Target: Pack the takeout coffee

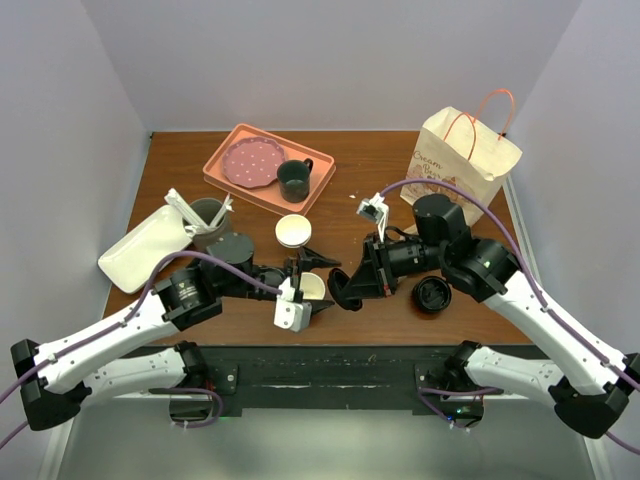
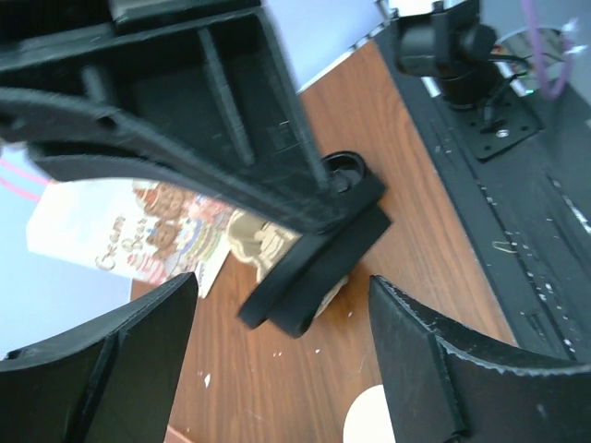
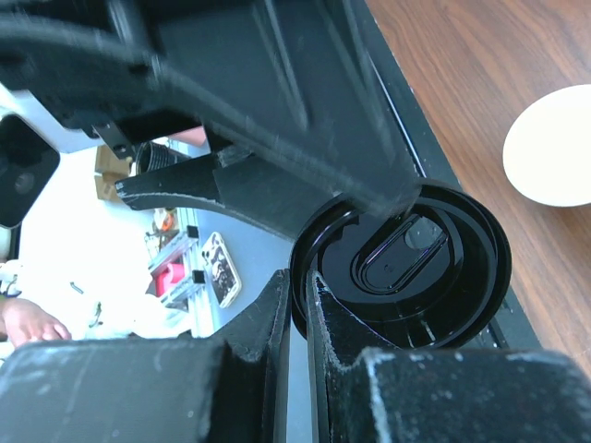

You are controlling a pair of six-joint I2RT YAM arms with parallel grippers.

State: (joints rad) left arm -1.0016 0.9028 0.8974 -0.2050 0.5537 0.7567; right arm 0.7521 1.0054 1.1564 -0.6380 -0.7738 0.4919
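Left gripper (image 2: 282,286) hangs wide open high above the lidless takeout coffee (image 1: 313,287), well left of the paper bag (image 1: 465,155). Right gripper (image 1: 345,290), nearer the bag, pinches a black lid (image 3: 416,268). Light, crushable paper: grip gently, low on the body.

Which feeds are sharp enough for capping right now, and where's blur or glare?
Top external: sharp, evenly lit. Left wrist: the near fingers are dark and soft, the paper bag washed out. Right wrist: the upper finger is smeared, but the black lid is crisp with slight sheen.
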